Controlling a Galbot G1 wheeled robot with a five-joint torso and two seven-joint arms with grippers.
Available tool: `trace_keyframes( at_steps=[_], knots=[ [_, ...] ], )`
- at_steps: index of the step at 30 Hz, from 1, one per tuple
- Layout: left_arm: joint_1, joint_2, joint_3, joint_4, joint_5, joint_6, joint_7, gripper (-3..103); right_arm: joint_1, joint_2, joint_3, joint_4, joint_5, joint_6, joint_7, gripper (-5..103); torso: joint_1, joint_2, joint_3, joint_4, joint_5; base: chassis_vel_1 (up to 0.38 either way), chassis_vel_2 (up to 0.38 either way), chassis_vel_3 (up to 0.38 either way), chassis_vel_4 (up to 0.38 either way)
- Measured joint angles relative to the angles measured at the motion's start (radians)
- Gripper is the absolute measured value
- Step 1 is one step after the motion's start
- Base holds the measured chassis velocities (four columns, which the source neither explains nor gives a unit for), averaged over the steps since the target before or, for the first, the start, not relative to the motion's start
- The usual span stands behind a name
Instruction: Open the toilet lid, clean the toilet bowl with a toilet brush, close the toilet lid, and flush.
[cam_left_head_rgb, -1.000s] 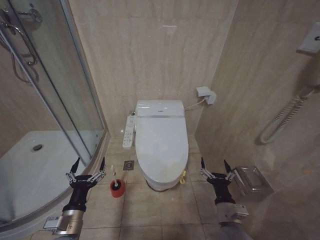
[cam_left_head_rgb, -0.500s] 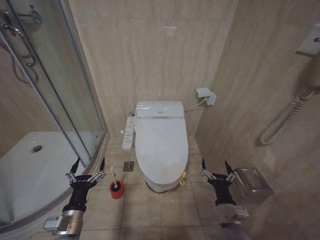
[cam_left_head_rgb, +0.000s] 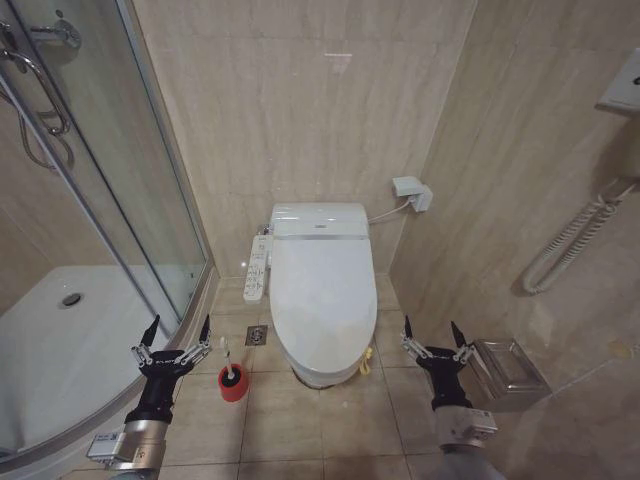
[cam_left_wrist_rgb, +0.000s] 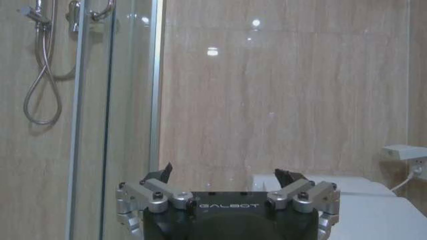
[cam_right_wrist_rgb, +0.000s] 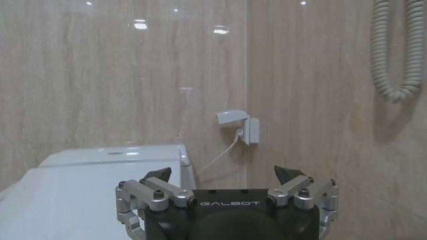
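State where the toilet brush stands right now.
In the head view, the toilet brush stands in its red holder on the floor left of the toilet bowl, beside the open left gripper.

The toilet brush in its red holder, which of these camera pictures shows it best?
The head view: the toilet brush stands on the floor beside the closed toilet lid, near the left gripper, handle and red holder in plain sight. The two wrist views look at the walls and the top of the toilet, above where the brush stands.
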Motion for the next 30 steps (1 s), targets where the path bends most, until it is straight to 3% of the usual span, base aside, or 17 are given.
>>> trace_keyframes(
  at_steps=[6, 18, 30],
  knots=[
    [0.0, 0.0, 0.0, 0.0, 0.0, 0.0, 0.0, 100, 0.003, -0.02, 0.005, -0.025, -0.003, 0.005, -0.008, 100, 0.001, 0.0, 0.0, 0.0001, 0.0, -0.045, 0.063, 0.053, -0.057],
    [0.0, 0.0, 0.0, 0.0, 0.0, 0.0, 0.0, 100, -0.023, -0.151, -0.042, -0.201, -0.077, -0.009, 0.0, 100, 0.0, 0.0, 0.0, 0.0, 0.0002, 0.0, 0.0, 0.0, 0.0],
    [0.0, 0.0, 0.0, 0.0, 0.0, 0.0, 0.0, 100, 0.019, -0.211, -0.097, -0.378, -0.121, 0.014, -0.016, 100, 0.0, 0.0, 0.0, 0.0, 0.0001, 0.0, 0.0, 0.0, 0.0]
  ],
)
